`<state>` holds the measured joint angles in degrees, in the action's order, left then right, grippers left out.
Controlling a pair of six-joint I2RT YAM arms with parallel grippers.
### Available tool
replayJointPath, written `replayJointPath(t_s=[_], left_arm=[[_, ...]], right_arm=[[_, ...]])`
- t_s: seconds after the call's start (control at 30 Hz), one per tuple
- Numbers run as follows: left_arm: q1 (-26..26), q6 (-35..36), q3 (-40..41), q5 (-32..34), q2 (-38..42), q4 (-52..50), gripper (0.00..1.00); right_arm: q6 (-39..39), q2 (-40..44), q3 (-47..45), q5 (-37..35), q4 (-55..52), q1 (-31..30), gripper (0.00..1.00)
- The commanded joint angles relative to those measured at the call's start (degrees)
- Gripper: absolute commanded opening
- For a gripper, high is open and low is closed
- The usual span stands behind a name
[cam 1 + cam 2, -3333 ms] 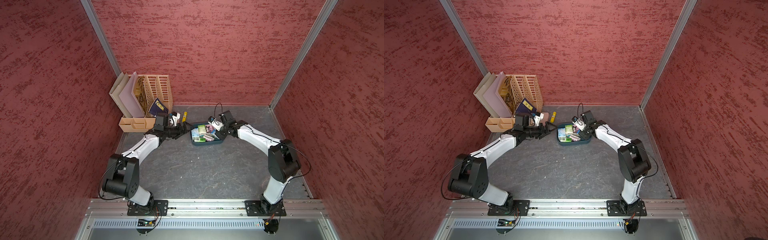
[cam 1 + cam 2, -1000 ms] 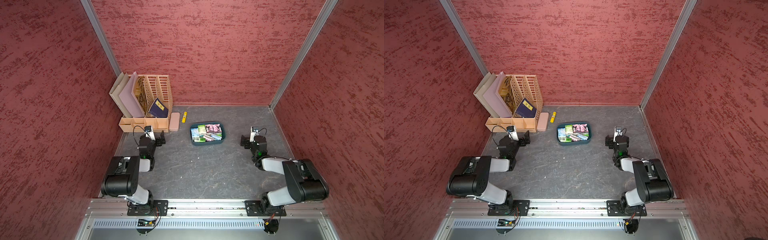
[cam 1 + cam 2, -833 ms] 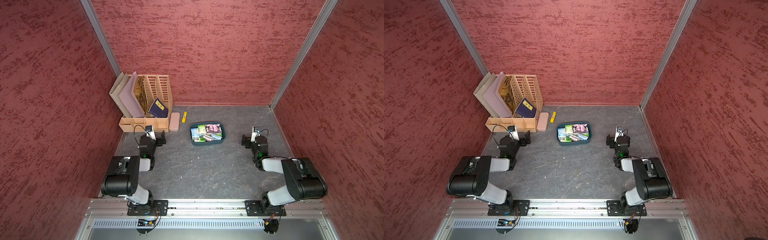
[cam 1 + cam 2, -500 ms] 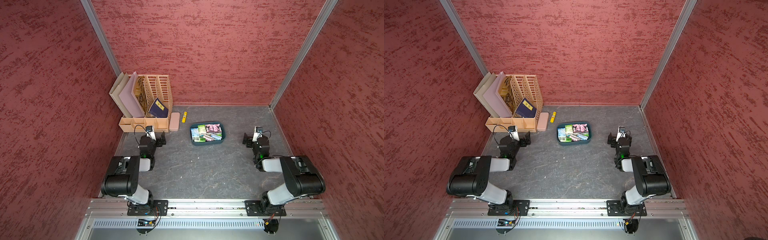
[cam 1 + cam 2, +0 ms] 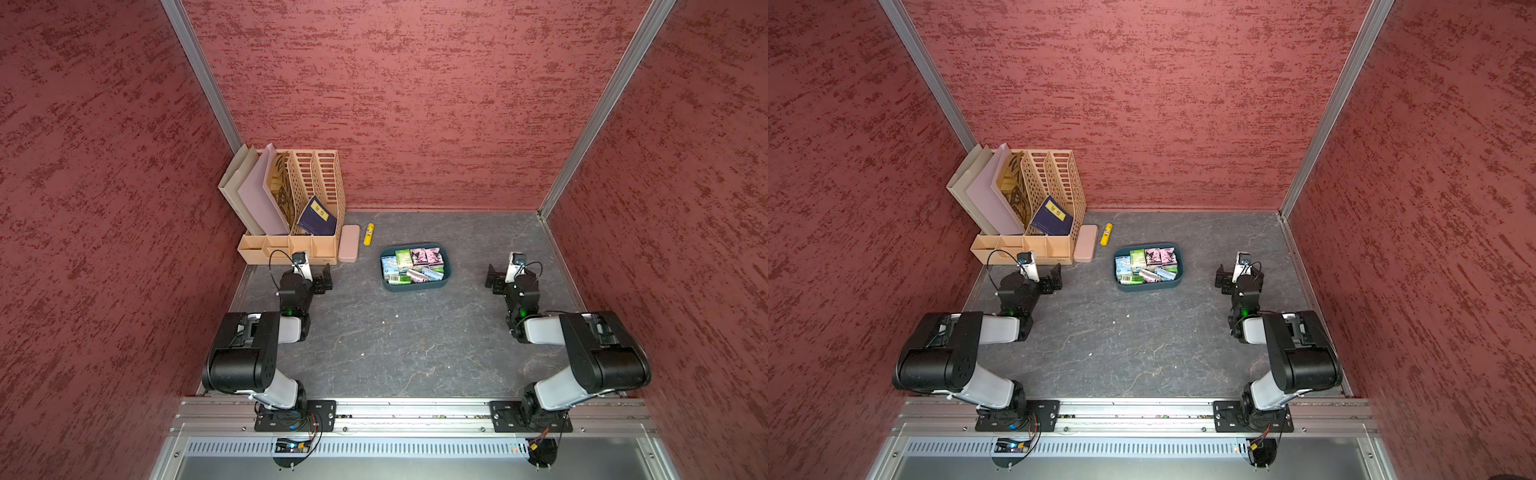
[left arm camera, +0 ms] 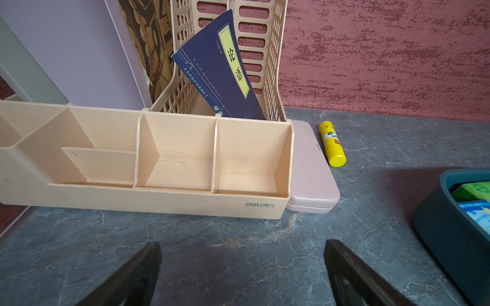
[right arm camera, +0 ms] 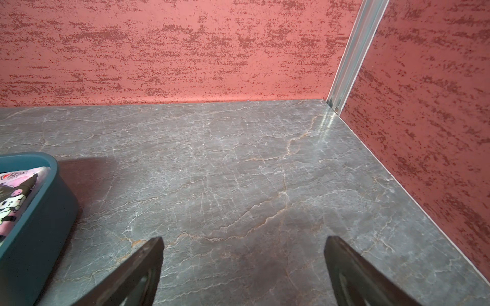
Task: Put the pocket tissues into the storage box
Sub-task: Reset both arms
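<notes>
- The left hand point(image 5: 325, 279) point(image 5: 1054, 279) hangs low over the grey counter point(image 5: 395, 340), its two fingers spread wide with nothing between them; its wrist view point(image 6: 242, 249) shows only bare counter in the gap.
- The right hand point(image 5: 492, 279) point(image 5: 1222, 279) is likewise spread wide and empty, low over the counter, as its wrist view point(image 7: 244, 243) confirms.
- The storage box point(image 5: 415, 287) point(image 5: 1148, 287) sits on the counter between the two hands, well apart from each: to the right of the left hand and to the left of the right hand.
- The pocket tissues point(image 5: 413, 264) point(image 5: 1148, 264) all lie inside the storage box, green, blue and pink packs crowded together, some overlapping.
- From the left hand, one corner of the box point(image 6: 437, 225) shows green and blue packs point(image 6: 474, 201); from the right hand, another corner point(image 7: 39, 220) shows a pink cartoon pack point(image 7: 13, 196).
- Just ahead of the left hand stands the beige desk organiser point(image 5: 286, 245) point(image 6: 159, 204), with a blue book point(image 6: 220, 71) leaning in a slot.
- A flat pink case point(image 5: 349, 248) point(image 6: 310, 169) touches the organiser's side, and a yellow tube point(image 5: 368, 234) point(image 6: 332, 143) lies just beyond it.
</notes>
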<state>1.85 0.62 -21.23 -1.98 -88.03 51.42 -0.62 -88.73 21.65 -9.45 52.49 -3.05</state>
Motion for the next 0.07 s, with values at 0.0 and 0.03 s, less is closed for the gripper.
replayJointPath(t_s=[0.0,0.03], left_arm=[[-0.26,0.91,-0.30,-0.97,-0.01,0.57,1.00],[-0.26,0.89,-0.30,-1.01,0.04,0.61,1.00]], right_arm=[[0.45,-0.20,-0.28,0.66,1.91,0.30,0.99],[0.48,-0.21,-0.25,0.66,1.91,0.24,0.99]])
